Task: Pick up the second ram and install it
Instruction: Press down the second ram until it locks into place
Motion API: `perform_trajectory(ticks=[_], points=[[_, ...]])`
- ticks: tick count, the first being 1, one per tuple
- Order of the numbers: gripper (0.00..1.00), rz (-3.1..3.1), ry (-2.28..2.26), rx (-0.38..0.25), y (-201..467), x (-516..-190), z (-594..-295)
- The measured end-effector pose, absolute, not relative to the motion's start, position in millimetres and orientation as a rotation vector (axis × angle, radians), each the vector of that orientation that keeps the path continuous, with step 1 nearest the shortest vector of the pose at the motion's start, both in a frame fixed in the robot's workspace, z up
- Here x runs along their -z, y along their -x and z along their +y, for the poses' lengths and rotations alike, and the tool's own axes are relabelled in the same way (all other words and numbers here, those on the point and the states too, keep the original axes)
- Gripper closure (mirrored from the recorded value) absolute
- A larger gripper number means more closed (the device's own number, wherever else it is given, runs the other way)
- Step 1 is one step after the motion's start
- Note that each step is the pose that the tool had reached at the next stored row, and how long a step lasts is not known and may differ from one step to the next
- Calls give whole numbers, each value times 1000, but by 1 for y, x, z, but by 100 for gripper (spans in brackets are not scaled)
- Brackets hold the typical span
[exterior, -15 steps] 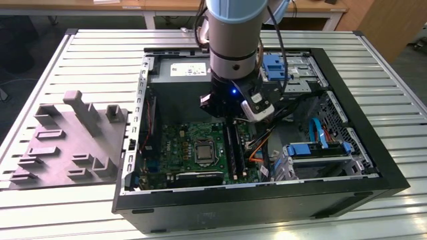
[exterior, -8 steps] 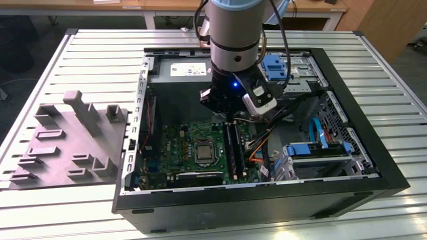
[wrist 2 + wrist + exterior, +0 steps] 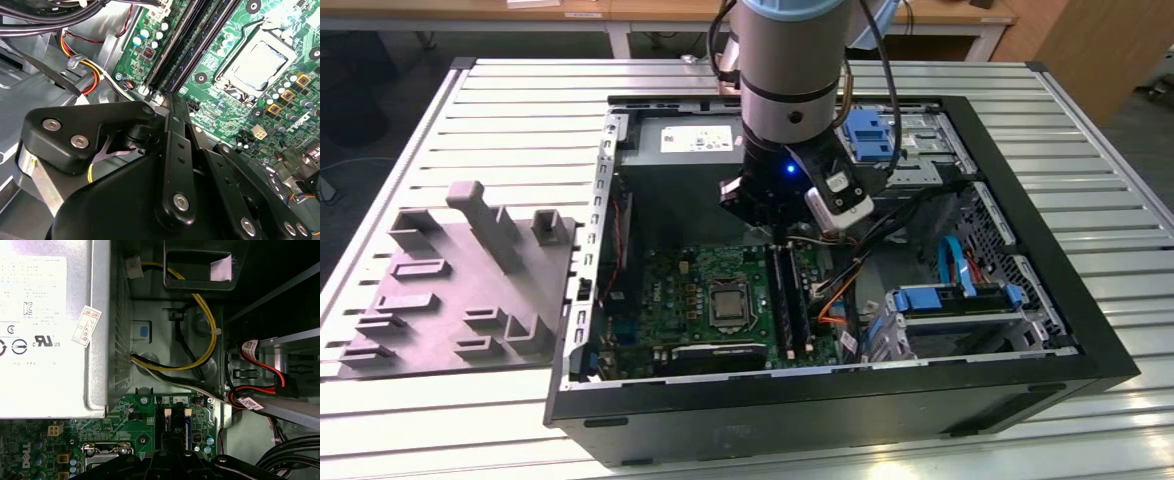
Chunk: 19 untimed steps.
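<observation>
Tool [image 3: 781, 235] is hanging low inside the open computer case [image 3: 1067, 300], right over the black memory slots [image 3: 786, 295] of the green motherboard [image 3: 680, 290]. Its fingertips are blocked by the arm's own black body in the exterior view, and in the second wrist view the tool [image 3: 167, 97] is tapering to a narrow point at the end of the slots [image 3: 185, 47]; the fingers are together; cannot tell whether they are clamped on anything. The second ram is not clearly making itself out: a thin upright sliver with a bluish edge [image 3: 186, 427] is sitting between the white slot latches in the first wrist view, just ahead of the tool, but whether that is the stick or a slot part is unclear.

Case is lying on its side on the ribbed metal worktop [image 3: 480, 120], lid off. Inside it: motherboard with a square silver processor socket [image 3: 255, 62], a grey metal power supply box [image 3: 50, 330] with a perforated side, yellow and black cable bundle [image 3: 200, 340], red and black cables [image 3: 260, 370], blue plastic drive brackets [image 3: 954, 295].

Grey plastic holder block [image 3: 454, 285] with upright blocky posts is sitting on the worktop at the exterior view's left, apart from the case.
</observation>
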<state>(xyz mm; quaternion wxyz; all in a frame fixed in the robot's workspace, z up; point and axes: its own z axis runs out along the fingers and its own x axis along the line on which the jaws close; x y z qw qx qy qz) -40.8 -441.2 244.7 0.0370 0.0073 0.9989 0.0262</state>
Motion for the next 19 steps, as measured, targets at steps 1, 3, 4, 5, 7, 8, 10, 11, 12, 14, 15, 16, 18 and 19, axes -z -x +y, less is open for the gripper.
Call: perform_trajectory(ticks=[1, 3, 4, 5, 7, 8, 10, 11, 12, 14, 15, 16, 18, 19], points=[[90, 3066, -22, -80, 41, -245, -441], [90, 3066, -22, -80, 41, -245, -441], [90, 3066, -22, -80, 41, -245, -441], [90, 3066, -23, -80, 41, -245, -442], [90, 3066, -22, -80, 41, -245, -444], [90, 3066, -23, -80, 41, -245, -446], [90, 3066, -22, -80, 41, -245, -450], [90, 3066, -22, -80, 41, -245, -453], [90, 3066, -22, -80, 41, -245, -455], [90, 3066, -22, -80, 41, -245, -461], [90, 3066, -23, -80, 41, -245, -464], [90, 3066, -23, -80, 41, -245, -467], [90, 3066, -22, -80, 41, -245, -474], [90, 3066, -23, -80, 41, -244, -477]])
